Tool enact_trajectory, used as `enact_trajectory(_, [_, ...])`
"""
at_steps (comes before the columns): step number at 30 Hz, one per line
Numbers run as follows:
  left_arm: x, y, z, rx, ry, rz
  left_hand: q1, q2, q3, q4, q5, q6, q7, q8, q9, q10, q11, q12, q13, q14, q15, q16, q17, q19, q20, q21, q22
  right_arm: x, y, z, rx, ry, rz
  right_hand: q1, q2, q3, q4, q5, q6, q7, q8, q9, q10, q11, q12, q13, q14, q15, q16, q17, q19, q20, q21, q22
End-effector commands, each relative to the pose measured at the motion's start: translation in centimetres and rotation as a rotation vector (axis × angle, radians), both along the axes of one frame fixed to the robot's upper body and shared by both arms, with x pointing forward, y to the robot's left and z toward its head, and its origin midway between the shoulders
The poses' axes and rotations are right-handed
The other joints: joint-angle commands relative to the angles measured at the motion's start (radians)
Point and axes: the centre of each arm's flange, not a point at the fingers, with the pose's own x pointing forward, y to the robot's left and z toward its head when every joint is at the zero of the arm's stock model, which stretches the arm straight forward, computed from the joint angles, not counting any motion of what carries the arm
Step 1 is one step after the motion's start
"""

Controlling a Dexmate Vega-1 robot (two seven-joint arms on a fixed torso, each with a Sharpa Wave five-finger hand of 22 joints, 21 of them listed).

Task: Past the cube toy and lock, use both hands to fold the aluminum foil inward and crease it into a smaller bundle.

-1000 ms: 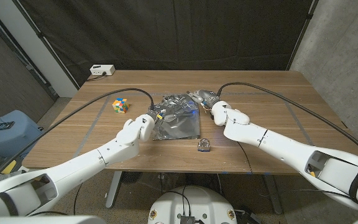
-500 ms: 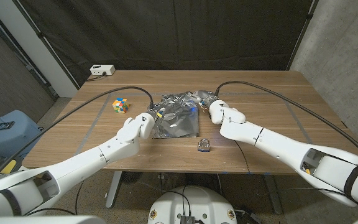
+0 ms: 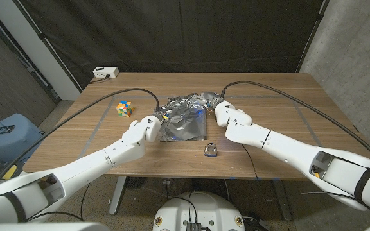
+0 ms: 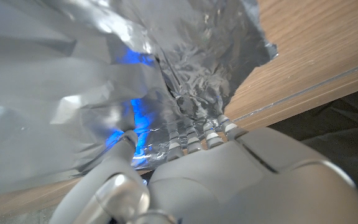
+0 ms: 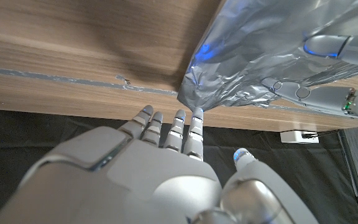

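A crumpled sheet of aluminum foil (image 3: pixel 184 122) lies at the table's middle, its far right part bunched up. My left hand (image 3: pixel 144 131) is at its left edge; in the left wrist view its fingers (image 4: pixel 199 134) press against the foil (image 4: pixel 104 62) but hold nothing. My right hand (image 3: pixel 229 117) is at the foil's right edge, fingers straight and together, fingertips (image 5: pixel 194 115) touching a foil (image 5: pixel 272 56) corner with nothing held. The cube toy (image 3: pixel 125 108) sits left of the foil. The lock (image 3: pixel 211 150) lies nearer me than the foil.
A white box (image 3: pixel 105 72) sits at the wooden table's (image 3: pixel 288 96) far left corner. Black cables run over the table to both wrists. A blue chair (image 3: pixel 5 138) stands off the table's left side.
My right hand has moved left against the foil's right edge, and the raised foil there has bunched inward. My left hand has edged slightly towards the foil.
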Motion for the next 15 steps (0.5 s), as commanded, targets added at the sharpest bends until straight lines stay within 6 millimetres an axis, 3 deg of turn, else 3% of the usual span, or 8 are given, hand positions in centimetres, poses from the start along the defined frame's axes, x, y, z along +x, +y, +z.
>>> enact_trajectory(1, [-0.1, -0.7, 0.1, -0.005, -0.001, -0.022, -0.005, -0.003, 0.008, 0.0, 0.0, 0.014, 0.001, 0.007, 0.004, 0.008, -0.001, 0.006, 0.003, 0.0, 0.0, 0.005, 0.001, 0.0, 0.0, 0.007, 0.0, -0.6, 0.5, 0.0, -0.015, -0.007, 0.007, 0.0, 0.073, 0.001, 0.0, 0.001, 0.004, 0.004, 0.007, 0.001, 0.004, 0.005, -0.002, 0.001, -0.002, 0.009, 0.005, 0.0, -0.005, 0.006, 0.0, -0.001])
enact_trajectory(15, [-0.1, -0.7, -0.2, -0.011, 0.01, -0.018, -0.004, -0.003, 0.01, -0.002, 0.0, 0.015, 0.0, 0.008, 0.003, 0.008, -0.001, 0.007, 0.003, 0.002, 0.0, 0.005, 0.001, 0.001, 0.001, 0.008, -0.001, 0.3, 1.2, -2.2, 0.001, 0.013, 0.031, 0.001, 0.076, 0.003, 0.0, 0.001, 0.008, 0.004, 0.009, 0.002, 0.016, 0.008, -0.002, 0.001, 0.008, 0.01, 0.008, -0.003, -0.013, 0.007, 0.001, -0.002])
